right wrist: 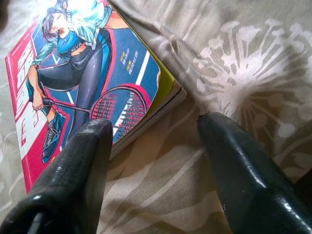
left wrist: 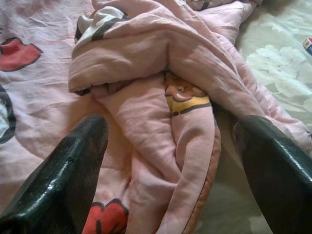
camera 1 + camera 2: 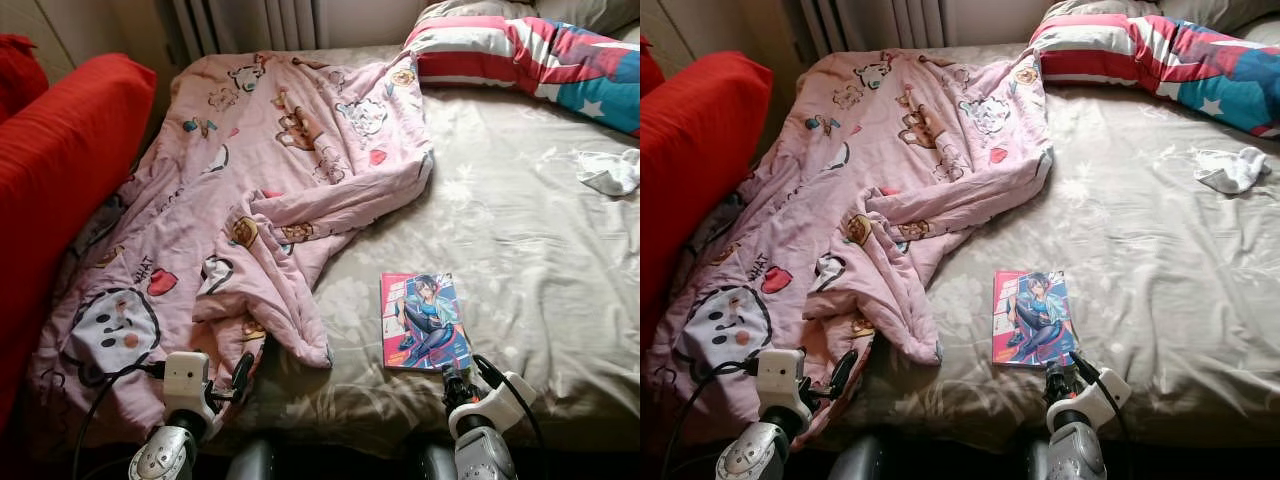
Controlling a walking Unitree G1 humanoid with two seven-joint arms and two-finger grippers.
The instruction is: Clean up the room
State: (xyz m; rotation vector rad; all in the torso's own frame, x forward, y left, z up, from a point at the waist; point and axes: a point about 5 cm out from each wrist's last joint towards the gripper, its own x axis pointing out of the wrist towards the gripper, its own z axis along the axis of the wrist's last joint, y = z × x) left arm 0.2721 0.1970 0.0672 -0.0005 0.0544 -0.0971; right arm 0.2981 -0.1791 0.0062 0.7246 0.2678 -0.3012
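A comic book [image 3: 424, 320] with a pink and blue cover lies flat on the beige bed sheet [image 3: 530, 230] near the front edge. My right gripper [image 1: 153, 126] is open just in front of the book's near corner [image 1: 165, 95], one finger [image 1: 83, 161] over the cover's edge. A crumpled pink cartoon-print blanket [image 3: 270, 190] covers the bed's left half. My left gripper [image 2: 170, 131] is open over a fold of that blanket [image 2: 185, 112] at the front edge. A white crumpled cloth [image 3: 610, 170] lies at the far right.
A red sofa or cushion [image 3: 60, 170] stands along the bed's left side. A striped red, white and blue pillow [image 3: 530, 55] lies at the head of the bed, with a grey curtain behind.
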